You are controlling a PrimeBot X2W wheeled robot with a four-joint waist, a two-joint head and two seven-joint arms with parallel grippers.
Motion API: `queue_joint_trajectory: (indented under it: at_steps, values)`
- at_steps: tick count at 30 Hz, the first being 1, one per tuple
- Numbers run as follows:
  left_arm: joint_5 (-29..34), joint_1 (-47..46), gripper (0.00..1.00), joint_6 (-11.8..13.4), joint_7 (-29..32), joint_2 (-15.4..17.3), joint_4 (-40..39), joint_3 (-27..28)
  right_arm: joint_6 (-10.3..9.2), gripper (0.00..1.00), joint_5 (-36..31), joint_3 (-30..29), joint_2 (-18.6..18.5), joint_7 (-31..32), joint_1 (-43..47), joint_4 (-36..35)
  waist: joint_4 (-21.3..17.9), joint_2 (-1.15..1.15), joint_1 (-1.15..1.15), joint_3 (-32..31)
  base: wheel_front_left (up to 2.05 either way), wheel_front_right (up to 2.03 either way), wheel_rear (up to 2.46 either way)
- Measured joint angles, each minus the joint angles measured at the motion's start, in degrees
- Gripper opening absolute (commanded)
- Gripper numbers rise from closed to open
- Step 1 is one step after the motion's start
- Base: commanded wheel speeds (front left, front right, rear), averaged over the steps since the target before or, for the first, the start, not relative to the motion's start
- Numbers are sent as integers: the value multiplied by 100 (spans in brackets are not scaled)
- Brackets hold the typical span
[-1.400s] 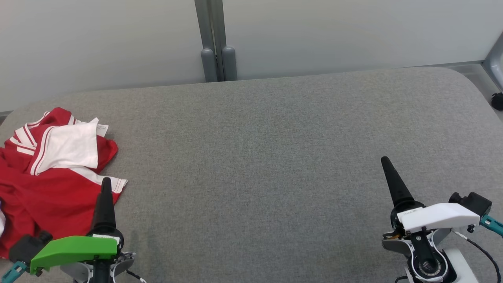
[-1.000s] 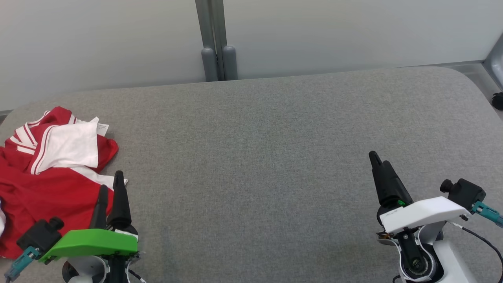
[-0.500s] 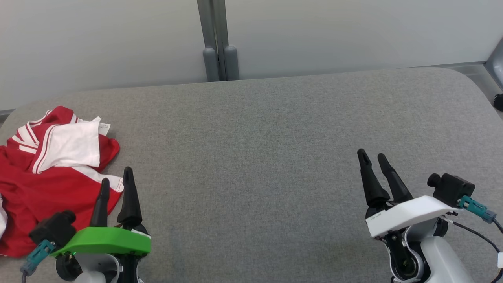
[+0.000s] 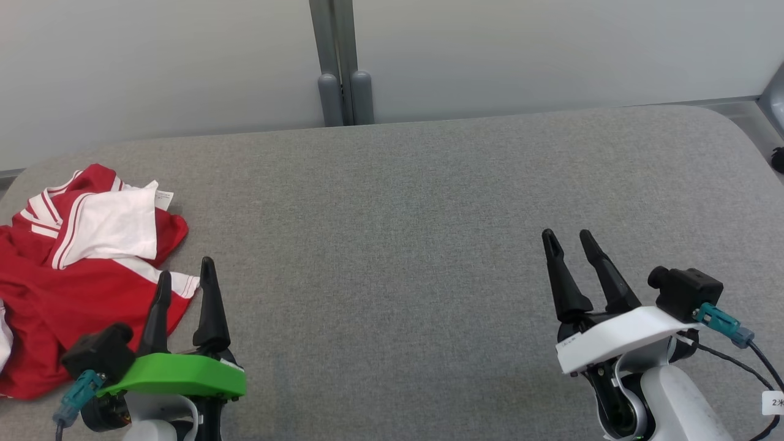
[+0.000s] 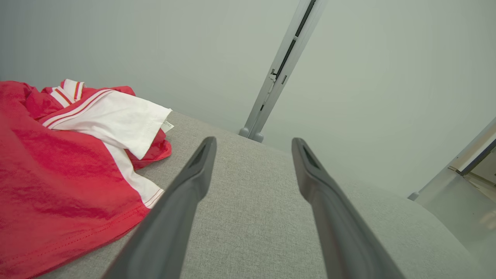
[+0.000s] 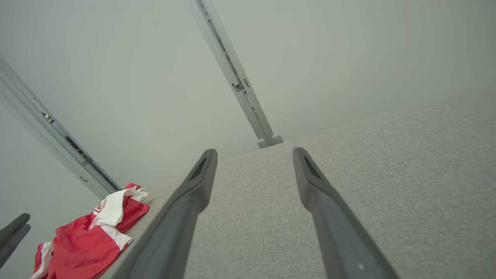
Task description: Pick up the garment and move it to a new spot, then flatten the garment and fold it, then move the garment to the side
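Note:
The garment is a crumpled red shirt with white panels and stripes, lying at the far left of the grey padded table. My left gripper stands open just right of the garment's near hem, its left finger over the red cloth's edge, nothing between the fingers. In the left wrist view the garment lies to the left of the open left gripper. My right gripper stands open and empty over bare table at the lower right. The right wrist view shows the garment far off at the lower left.
A pale wall with a grey vertical post runs behind the table. The table's rounded far right corner meets a strip of floor. In the right wrist view the other gripper's fingertips show at the left edge.
Both grippers have turned so that their two fingers show apart. The left one has edged right and the right one left. The garment lies as before.

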Motion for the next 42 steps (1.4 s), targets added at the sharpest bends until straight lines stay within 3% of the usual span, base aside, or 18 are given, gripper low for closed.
queue_joint_trajectory:
  at_steps: [42]
  values:
    - [2007, -18, 100, 16, -513, 13, -47, -256, 1, 100, -1867, 1, 96, -514, -149, 77, 21, 0, 0, 5, 0, 0, 0]
